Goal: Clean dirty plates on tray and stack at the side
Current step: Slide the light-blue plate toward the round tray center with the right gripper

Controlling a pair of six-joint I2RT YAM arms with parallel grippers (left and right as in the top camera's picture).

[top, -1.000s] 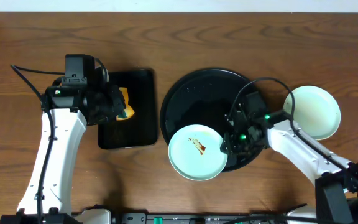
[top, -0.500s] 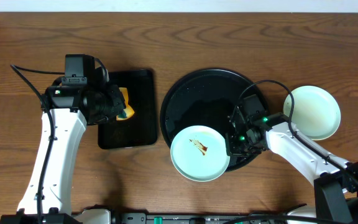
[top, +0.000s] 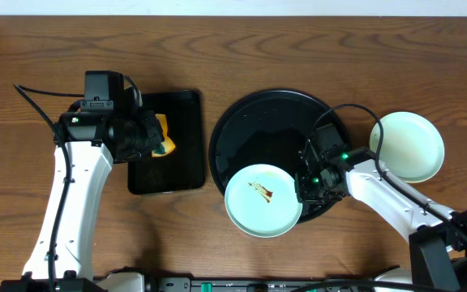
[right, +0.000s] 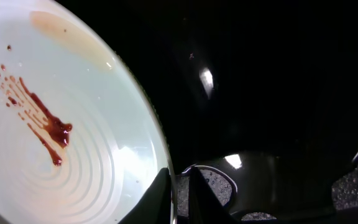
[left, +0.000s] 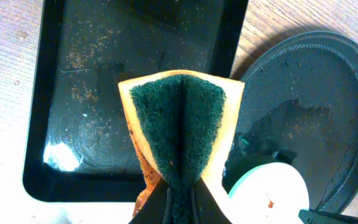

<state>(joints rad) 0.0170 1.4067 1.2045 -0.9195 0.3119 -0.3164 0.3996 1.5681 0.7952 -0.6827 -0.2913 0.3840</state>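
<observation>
A pale mint-blue dirty plate [top: 263, 200] with a brown sauce smear lies over the front rim of the large round black tray [top: 254, 134]. My right gripper [top: 303, 191] is shut on the plate's right rim; the wrist view shows the plate [right: 48, 130] and the fingers [right: 178, 193] pinching its edge. My left gripper [top: 154, 138] is shut on a folded yellow sponge with a green scouring face [left: 179, 134], held above the rectangular black tray [top: 169, 170]. A clean-looking mint plate [top: 408, 146] sits on the table right of the round tray. No yellow plate shows.
The rectangular tray [left: 86, 93] holds water and brown specks. The round tray's surface [left: 309, 87] is wet. Bare wooden table surrounds both trays.
My right gripper has pulled the dirty plate slightly to the right along the tray's front rim. The left arm and sponge have not moved.
</observation>
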